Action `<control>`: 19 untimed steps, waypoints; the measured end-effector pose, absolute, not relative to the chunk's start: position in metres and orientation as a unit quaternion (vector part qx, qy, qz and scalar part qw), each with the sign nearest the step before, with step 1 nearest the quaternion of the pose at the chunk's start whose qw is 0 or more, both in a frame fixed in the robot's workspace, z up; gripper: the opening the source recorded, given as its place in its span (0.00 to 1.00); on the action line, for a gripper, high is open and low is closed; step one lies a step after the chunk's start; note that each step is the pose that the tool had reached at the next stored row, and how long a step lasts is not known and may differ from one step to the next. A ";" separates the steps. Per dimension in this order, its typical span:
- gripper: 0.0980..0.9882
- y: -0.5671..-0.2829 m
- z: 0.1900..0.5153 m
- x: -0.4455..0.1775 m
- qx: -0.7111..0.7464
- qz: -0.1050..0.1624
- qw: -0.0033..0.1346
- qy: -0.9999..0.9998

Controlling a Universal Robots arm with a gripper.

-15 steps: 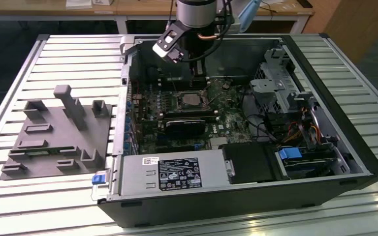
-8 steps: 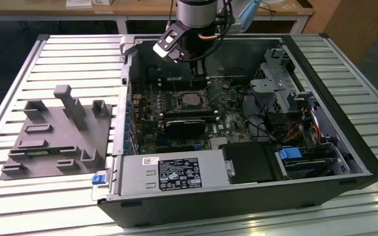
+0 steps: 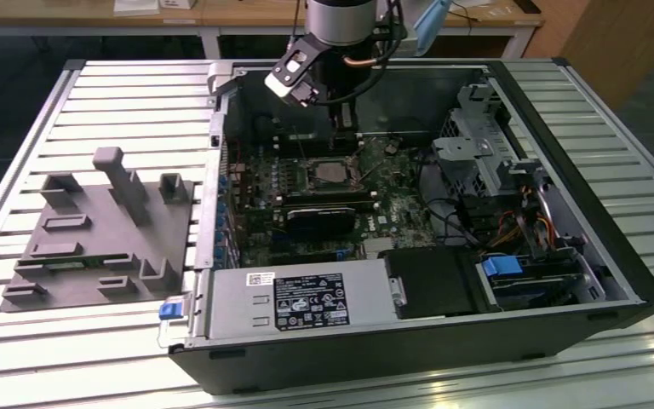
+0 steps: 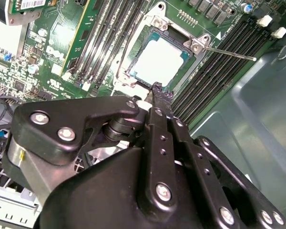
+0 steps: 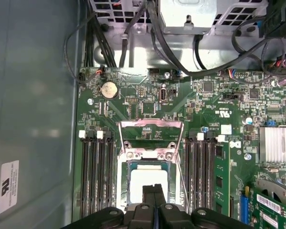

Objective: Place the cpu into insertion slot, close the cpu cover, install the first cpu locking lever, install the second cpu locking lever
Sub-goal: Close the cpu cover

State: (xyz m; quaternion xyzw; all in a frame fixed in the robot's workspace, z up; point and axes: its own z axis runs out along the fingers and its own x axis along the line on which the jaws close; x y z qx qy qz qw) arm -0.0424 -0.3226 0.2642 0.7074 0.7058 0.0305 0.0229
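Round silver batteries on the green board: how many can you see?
1. The coin battery sits on the green board near the case wall; the gripper may hide others.

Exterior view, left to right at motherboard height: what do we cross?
Grey fixture plate → case wall on the exterior view's left → cpu → drive cage → case wall on the exterior view's right.

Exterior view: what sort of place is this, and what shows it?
Probably a robotics lab: an open computer case lies on a slatted metal table, the gripper hangs over its motherboard, and wooden desks stand behind.
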 end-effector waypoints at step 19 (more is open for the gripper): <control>0.00 -0.323 0.277 -0.035 0.707 0.031 0.023 0.706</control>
